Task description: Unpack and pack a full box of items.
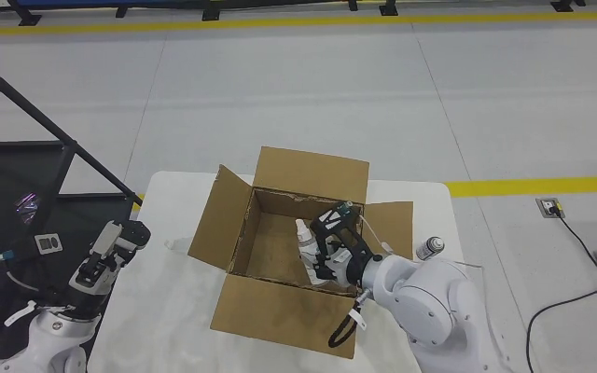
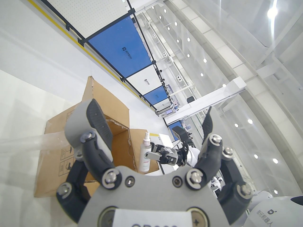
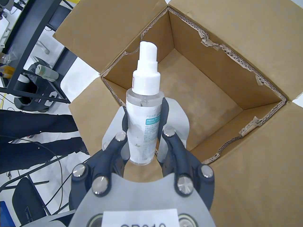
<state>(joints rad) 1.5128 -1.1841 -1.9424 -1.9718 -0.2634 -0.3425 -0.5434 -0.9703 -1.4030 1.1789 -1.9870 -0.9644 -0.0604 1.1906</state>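
Observation:
An open cardboard box (image 1: 280,317) with its flaps spread stands on the white table (image 1: 177,270). My right gripper (image 3: 144,114) is shut on a clear spray bottle (image 3: 143,109) with a white pump cap, holding it above the box's opening (image 3: 203,100); the inside looks bare in the right wrist view. From above, the spray bottle (image 1: 310,250) and right gripper (image 1: 328,244) sit over the box's right side. The left gripper (image 2: 151,121) hangs open and empty at the table's left edge, far from the box (image 2: 78,138), and it sees the held bottle (image 2: 145,153).
A small can (image 1: 429,247) stands on the table right of the box. A black frame and dark cloth (image 1: 47,186) lie left of the table. Bare tabletop lies left of the box.

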